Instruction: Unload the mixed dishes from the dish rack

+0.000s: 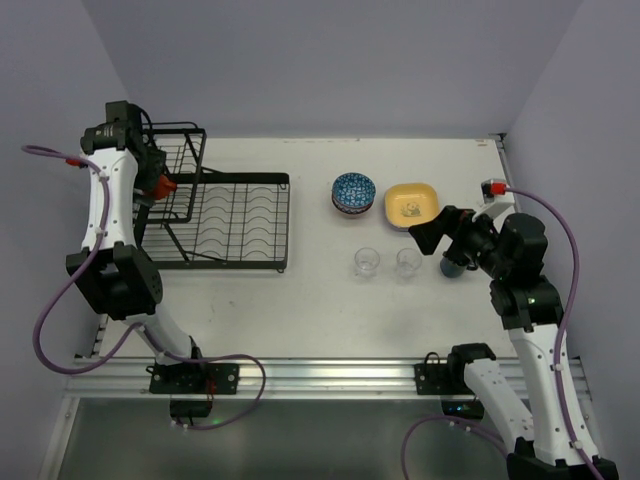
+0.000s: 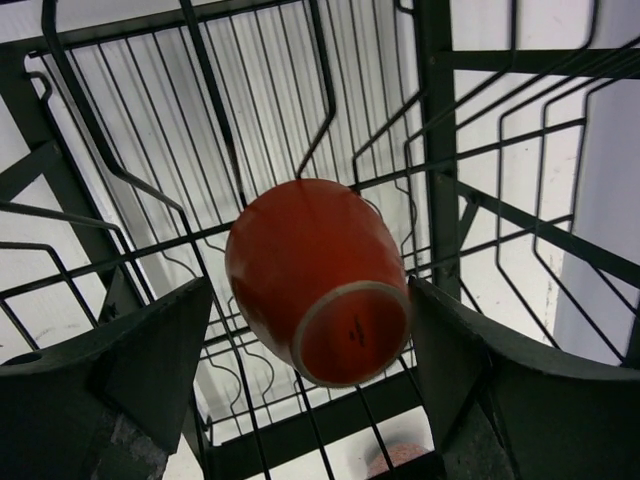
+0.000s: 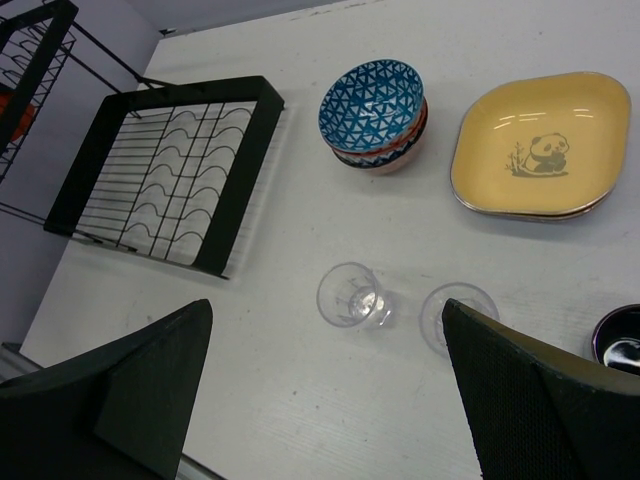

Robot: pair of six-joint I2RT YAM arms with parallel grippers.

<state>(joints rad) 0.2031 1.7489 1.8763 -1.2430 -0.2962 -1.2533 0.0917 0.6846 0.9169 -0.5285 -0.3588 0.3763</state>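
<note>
Left tool: closest in the left wrist view, its two dark fingers are spread wide, one on each side of the orange mug. Nothing is pinched, and whether the right-hand finger touches the mug wall cannot be told.
Orange mug: it is lodged among the wires of the raised basket of the dish rack, at the far left of the worktop. It is tilted, with its round base turned toward the wrist camera.
Mug axis: the long axis is judged to run from the base, high and near the tool, down and away through the wires. The fingers are set across that axis, flanking the rounded body.
Nearer arm: the left arm is at the mug, while the right arm is well apart from the rack.
Right tool: its fingers are spread and nothing is held. It hovers to the right of the two clear glasses.
Unloaded dishes: a bowl stack topped by a blue-white bowl and a yellow panda plate are set side by side beyond the glasses. A dark mug is near the right-hand glass.
Flat tray: no dish is seen among its curved dividers.
Step in hand: closing on the mug is judged to be next.
</note>
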